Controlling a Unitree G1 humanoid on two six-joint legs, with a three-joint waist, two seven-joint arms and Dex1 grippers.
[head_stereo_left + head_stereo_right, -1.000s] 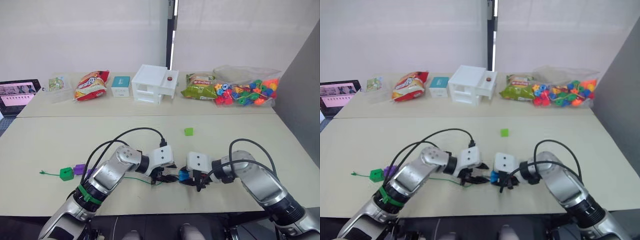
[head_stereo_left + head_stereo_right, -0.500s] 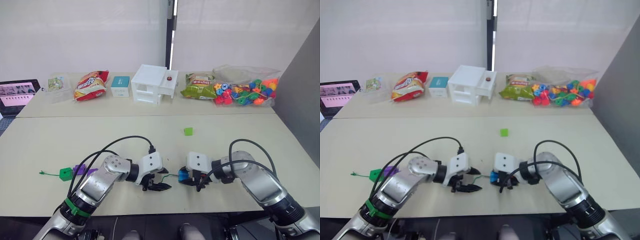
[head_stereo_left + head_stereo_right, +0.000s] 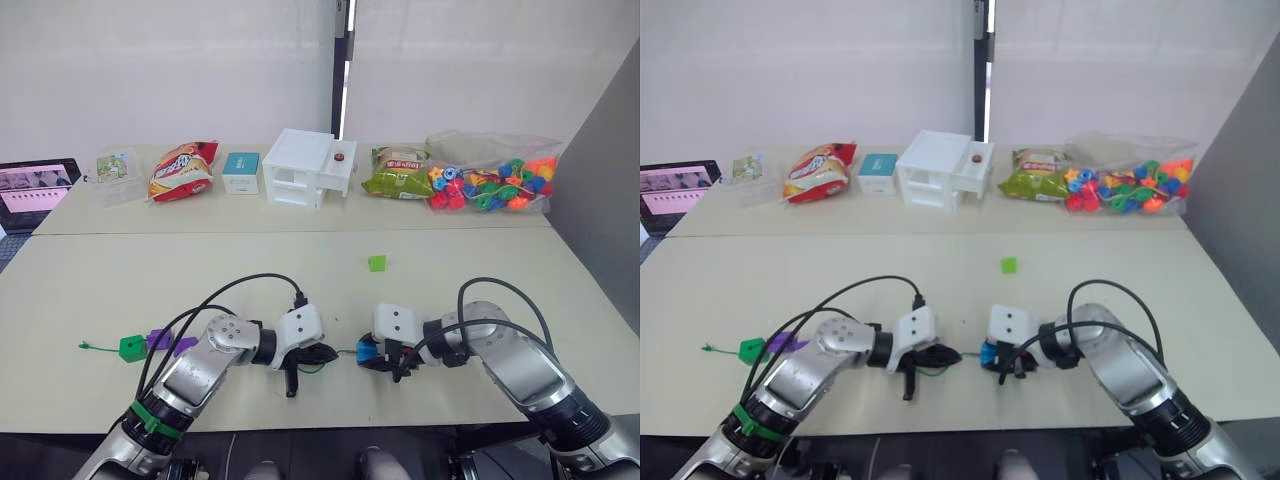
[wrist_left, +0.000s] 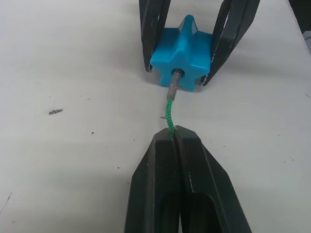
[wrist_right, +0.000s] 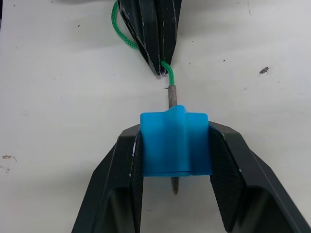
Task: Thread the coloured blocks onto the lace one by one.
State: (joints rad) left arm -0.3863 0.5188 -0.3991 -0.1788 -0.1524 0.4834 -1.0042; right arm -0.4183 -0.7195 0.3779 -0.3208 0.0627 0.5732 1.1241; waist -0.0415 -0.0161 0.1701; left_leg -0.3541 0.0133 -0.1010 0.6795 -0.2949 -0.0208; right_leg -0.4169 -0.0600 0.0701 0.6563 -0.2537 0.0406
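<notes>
Left pincer (image 4: 174,138) pinched closed on the lace (image 4: 169,114) just behind its stiff tip, steering it. Right pincer (image 5: 175,145) clamps the blue star block (image 5: 176,143) steady on the bench (image 4: 73,73); tip already through the hole.

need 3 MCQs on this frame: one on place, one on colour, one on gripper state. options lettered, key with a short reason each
1. Where is the loose green block?
A. on the table beyond both grippers
B. inside the white drawer box
C. between the left gripper's fingers

2. What colour is the star block that the right gripper holds?
A. red
B. blue
C. yellow

3. What is the left gripper doing?
A. open above the table
B. shut on the star block
C. shut on the lace

Key:
1 A: it lies alone further up the table.
2 B: the wrist views show it blue.
3 C: its fingers pinch the green cord just behind the stiff tip, which has entered the block's hole.
</notes>
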